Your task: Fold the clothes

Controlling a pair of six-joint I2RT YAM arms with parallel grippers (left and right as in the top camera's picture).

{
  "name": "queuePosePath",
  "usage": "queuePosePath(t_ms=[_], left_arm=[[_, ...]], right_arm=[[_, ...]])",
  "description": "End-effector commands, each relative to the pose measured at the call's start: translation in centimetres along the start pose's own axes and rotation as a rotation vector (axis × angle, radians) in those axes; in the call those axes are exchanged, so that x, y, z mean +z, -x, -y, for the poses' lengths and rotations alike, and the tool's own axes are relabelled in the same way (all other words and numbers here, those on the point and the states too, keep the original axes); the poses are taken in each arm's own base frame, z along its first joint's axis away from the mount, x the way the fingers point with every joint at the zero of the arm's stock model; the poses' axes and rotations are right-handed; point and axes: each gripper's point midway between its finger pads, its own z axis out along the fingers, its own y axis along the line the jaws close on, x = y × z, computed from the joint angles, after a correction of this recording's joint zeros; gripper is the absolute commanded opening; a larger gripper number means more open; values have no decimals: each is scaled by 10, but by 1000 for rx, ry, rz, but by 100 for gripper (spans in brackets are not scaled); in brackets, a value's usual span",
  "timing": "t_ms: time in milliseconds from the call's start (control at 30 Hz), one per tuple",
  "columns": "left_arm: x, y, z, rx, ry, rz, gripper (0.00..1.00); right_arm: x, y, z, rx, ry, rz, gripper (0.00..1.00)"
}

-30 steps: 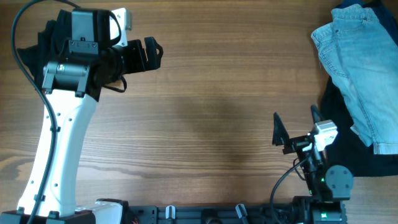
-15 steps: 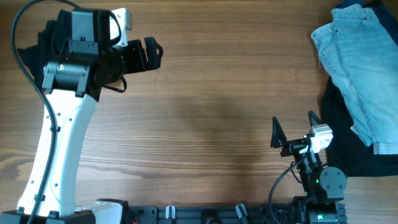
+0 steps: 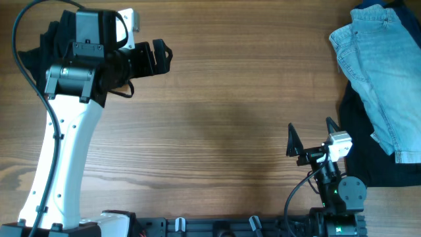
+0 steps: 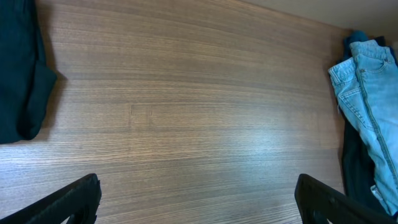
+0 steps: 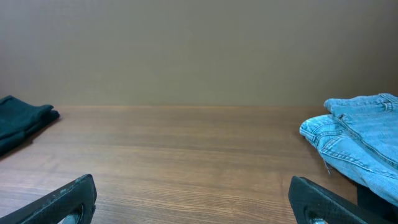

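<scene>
The black shorts (image 3: 47,38) lie as a dark bundle at the far left of the table, mostly hidden under my left arm. They also show at the left edge of the left wrist view (image 4: 18,68) and of the right wrist view (image 5: 22,121). My left gripper (image 3: 161,58) is open and empty, to the right of the bundle above bare wood; its jaws are wide apart in the left wrist view (image 4: 196,183). My right gripper (image 3: 311,131) is open and empty near the front right, its jaws also wide apart in the right wrist view (image 5: 191,183).
Light-blue denim jeans (image 3: 385,72) lie at the far right on top of a larger black garment (image 3: 358,141). Both show in the left wrist view, the jeans (image 4: 370,106) over the garment (image 4: 354,168). The jeans (image 5: 354,137) are at the right of the right wrist view.
My right arm has shifted slightly to the left and toward the front edge. The left arm and the clothes have not moved.
</scene>
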Motion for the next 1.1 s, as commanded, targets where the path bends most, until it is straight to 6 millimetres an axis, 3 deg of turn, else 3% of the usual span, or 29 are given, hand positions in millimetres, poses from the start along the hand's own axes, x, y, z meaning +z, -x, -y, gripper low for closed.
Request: queuePosePath(t_ms=[0,133,300,367,467,533,767,867,1067], left_arm=[[-1,2,3,-7,-3,9,100],[1,2,2,-3,1,13,100],[3,18,14,66,-30,204,100],[4,13,11,80,-49,276,100],[2,-9,3,103,-85,385,100],[3,-40,-9,117,-103,471,100],[-8,-111,-47,97,-115,658,100],[-10,-129,-63,54,-107,700,100],[-24,-137,-81,-5,-94,802,100]], right_arm=[[0,2,3,10,-17,10,100],[0,2,3,10,-17,10,100],[0,2,3,10,-17,10,100],[0,2,3,10,-17,10,100],[0,2,3,10,-17,10,100],[0,2,3,10,-17,10,100],[0,2,3,10,-17,10,100],[0,2,3,10,-17,10,100],[0,2,3,10,-17,10,100]])
